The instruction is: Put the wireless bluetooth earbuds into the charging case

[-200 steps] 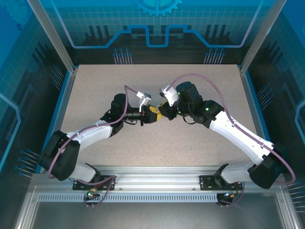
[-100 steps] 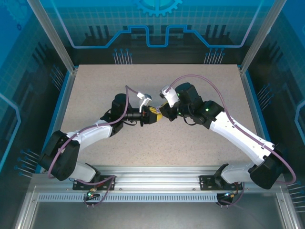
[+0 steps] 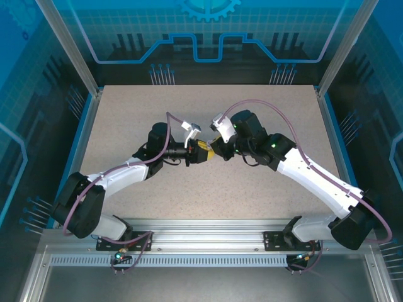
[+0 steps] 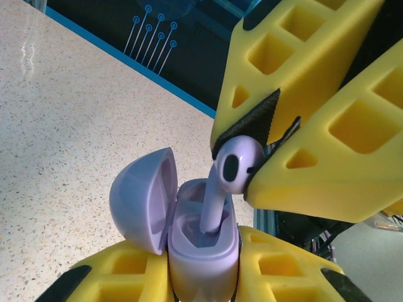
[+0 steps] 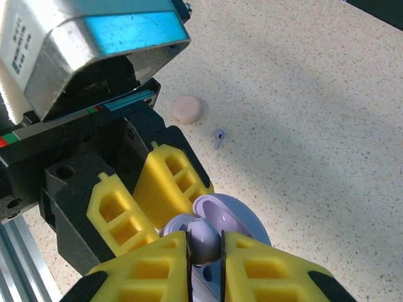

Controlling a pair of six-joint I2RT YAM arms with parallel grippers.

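- Table (image 3: 264, 182): speckled beige top; both arms meet over its middle in the overhead view
- Left gripper (image 4: 201, 277): yellow fingers at the bottom of the left wrist view, closed narrow on the body of the lilac case, holding it mouth up
- Right gripper (image 5: 204, 251): yellow fingers at the bottom of the right wrist view, pinched narrow on the head of the lilac earbud; it sits directly above the case and is the arm that does the inserting
- Lilac case (image 4: 203, 248): lower centre of the left wrist view, lid (image 4: 141, 198) swung open to the left, wells exposed
- Pink case (image 5: 187, 109): closed, lying on the table, upper centre of the right wrist view, well apart from the grippers
- Lilac earbud (image 4: 232, 168): long axis near upright, head leaning slightly right, stem pointing down with its tip at or just inside a well; head above the rim, so the seating push should probably run straight down the stem
- Loose earbud (image 5: 218, 137): lilac, on the table just right of the pink case
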